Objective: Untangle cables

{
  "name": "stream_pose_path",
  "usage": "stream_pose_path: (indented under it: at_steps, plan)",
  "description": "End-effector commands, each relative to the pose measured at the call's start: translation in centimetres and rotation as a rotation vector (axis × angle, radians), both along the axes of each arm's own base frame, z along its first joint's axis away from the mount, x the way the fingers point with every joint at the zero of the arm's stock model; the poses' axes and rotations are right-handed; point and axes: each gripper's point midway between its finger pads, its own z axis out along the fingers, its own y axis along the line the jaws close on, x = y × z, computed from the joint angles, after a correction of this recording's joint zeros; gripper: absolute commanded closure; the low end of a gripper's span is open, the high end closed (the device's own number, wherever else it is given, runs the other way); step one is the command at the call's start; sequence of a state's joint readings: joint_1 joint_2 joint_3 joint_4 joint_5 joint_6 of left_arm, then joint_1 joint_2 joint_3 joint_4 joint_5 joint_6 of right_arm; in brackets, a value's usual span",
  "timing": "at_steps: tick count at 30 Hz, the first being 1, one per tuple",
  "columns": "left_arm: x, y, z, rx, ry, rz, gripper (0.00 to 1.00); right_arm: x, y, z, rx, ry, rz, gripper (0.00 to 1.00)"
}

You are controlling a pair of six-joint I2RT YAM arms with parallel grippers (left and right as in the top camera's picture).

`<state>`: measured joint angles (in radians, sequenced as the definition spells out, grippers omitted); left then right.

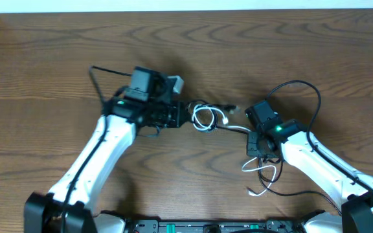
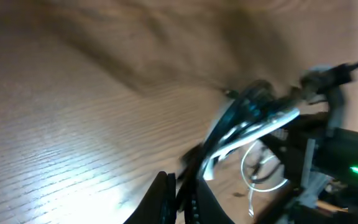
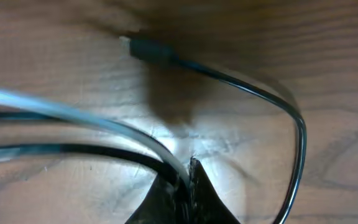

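Broadly, the table [image 1: 57, 52] carries the cables [image 1: 204, 118] at its middle, strung between the two arms.

On the left, the overhead shows the left gripper [image 1: 188, 115] right at the edge of a small white loop, but its black housing hides the fingertips. The left wrist view is heavily blurred. The two dark fingers stand close together at the bottom edge, and the white cable [image 2: 257, 130] and a dark strand run down toward them. Whether they actually pinch the strands I cannot tell.

Toward the middle, a thin black strand leads from the loop across to the right gripper [image 1: 258, 144]. The overhead sees that gripper only as a dark block. Below it, more white cord lies loose on the wood, partly under the arm.

On the right, the wrist camera supplies what the overhead cannot. The fingers are pressed together to a point, with a white strand and a black one caught between them. A separate black cable [image 3: 229, 78] curves around past them and ends in a plug [image 3: 143, 47] lying on the wood. Every strand is cut off at the frame edge.
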<state>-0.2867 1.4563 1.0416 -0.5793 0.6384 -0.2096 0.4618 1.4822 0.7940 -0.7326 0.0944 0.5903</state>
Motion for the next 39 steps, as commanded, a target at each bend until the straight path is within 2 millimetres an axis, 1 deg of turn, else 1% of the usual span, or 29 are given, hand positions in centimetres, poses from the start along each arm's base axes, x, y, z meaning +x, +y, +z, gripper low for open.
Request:
stream_pose_path:
  at_steps: [1,3,4,7,12,14,16,18,19,20,21,23,24,25,27,28,30,32,35,39]
  plan:
    - [0.8,2.3,3.4,-0.138,-0.036,0.054,0.93,0.4,-4.2,-0.1,-0.132,-0.02,-0.163,0.99]
    - [1.0,3.1,4.3,-0.192,-0.038,0.072,0.93,0.4,-4.8,-0.1,-0.133,-0.014,-0.192,0.99]
    - [1.4,4.1,4.7,-0.22,-0.038,0.099,0.92,0.4,-5.4,-0.1,-0.136,-0.007,-0.216,0.99]
    - [1.8,5.6,4.5,-0.217,-0.03,0.145,0.93,0.3,-6.3,-0.1,-0.141,0.005,-0.247,0.99]
    - [1.9,6.1,4.4,-0.212,-0.026,0.162,0.93,0.1,-7.6,-0.2,-0.143,0.023,-0.297,0.99]
    - [1.9,6.1,4.4,-0.212,-0.023,0.162,0.92,0.3,-7.5,-0.2,-0.117,0.024,-0.31,0.99]
    - [1.7,6.1,4.3,-0.211,-0.014,0.163,0.93,0.5,-6.8,-0.4,-0.073,0.03,-0.296,0.99]
    - [1.6,6.1,4.1,-0.206,-0.004,0.166,0.93,1.0,-5.1,-0.4,0.009,0.031,-0.204,0.99]
    - [1.6,6.2,3.9,-0.198,0.0,0.169,0.92,1.3,-3.8,-0.4,0.068,0.027,-0.132,0.99]
    - [1.6,6.3,3.5,-0.177,0.006,0.176,0.92,1.8,-2.0,-0.2,0.151,0.017,-0.032,0.99]
    - [1.7,6.4,3.1,-0.158,0.01,0.181,0.92,2.0,-0.9,0.0,0.202,0.009,0.028,0.99]
    - [1.7,6.2,2.4,-0.127,0.016,0.179,0.83,2.3,1.7,0.8,0.333,-0.013,0.159,0.99]
    - [1.6,6.1,2.1,-0.117,0.022,0.174,0.76,2.3,2.7,1.1,0.381,-0.019,0.196,0.99]
    - [1.6,5.7,1.7,-0.108,0.032,0.164,0.72,2.2,3.4,1.5,0.423,-0.024,0.221,0.99]
    - [1.4,4.9,0.9,-0.098,0.055,0.139,0.66,2.3,4.1,1.7,0.455,-0.03,0.234,0.99]
    - [1.3,4.5,0.4,-0.091,0.069,0.13,0.65,2.3,4.2,1.8,0.461,-0.032,0.236,0.99]
    - [1.1,3.8,-1.1,-0.059,0.102,0.109,0.64,2.3,4.4,1.9,0.467,-0.034,0.244,0.99]
    - [0.6,2.7,-3.4,-0.014,0.16,0.079,0.64,2.1,4.9,1.9,0.472,-0.032,0.258,0.99]
    - [0.1,1.1,-5.6,0.0,0.227,0.052,0.64,1.9,5.3,1.9,0.473,-0.028,0.276,0.99]
    - [0.2,-0.8,-8.1,0.001,0.289,0.052,0.64,1.8,5.8,2.0,0.474,-0.031,0.292,0.99]
